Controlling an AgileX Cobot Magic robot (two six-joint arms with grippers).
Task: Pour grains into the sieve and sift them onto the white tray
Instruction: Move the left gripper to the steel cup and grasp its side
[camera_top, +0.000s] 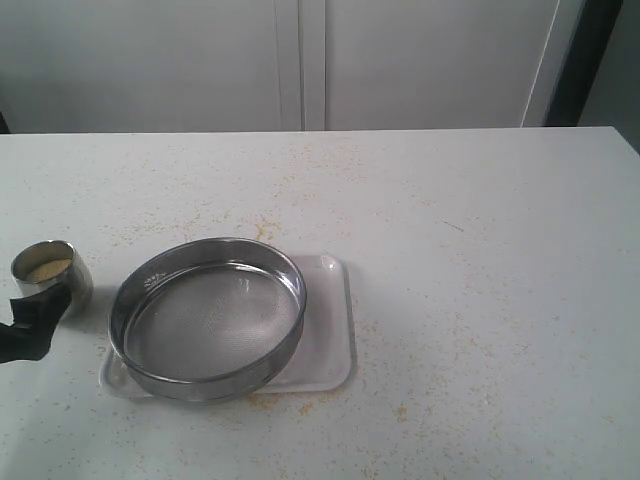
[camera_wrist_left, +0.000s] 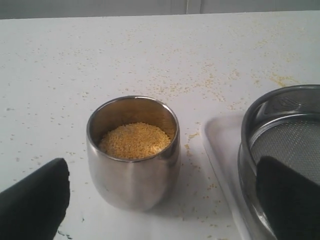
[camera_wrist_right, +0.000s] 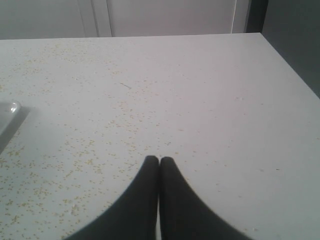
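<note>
The grains (camera_wrist_left: 134, 140) fill the lower part of a small shiny steel cup (camera_wrist_left: 132, 170), which stands upright on the table left of the sieve. The cup (camera_top: 50, 272) sits at the far left in the exterior view. My left gripper (camera_wrist_left: 162, 167) is open, its black fingers (camera_wrist_left: 35, 200) wide on either side of the cup and not touching it. The sieve (camera_top: 207, 318), a wide steel ring with empty mesh, rests on the white tray (camera_top: 335, 340). My right gripper (camera_wrist_right: 159, 161) is shut on nothing, low over bare table, and out of the exterior view.
Stray yellow grains (camera_top: 262, 232) are scattered over the white table (camera_top: 480, 260), thickest around the tray. The table's far edge meets white cabinet doors (camera_top: 300, 60). The table's right edge (camera_wrist_right: 290, 65) shows in the right wrist view.
</note>
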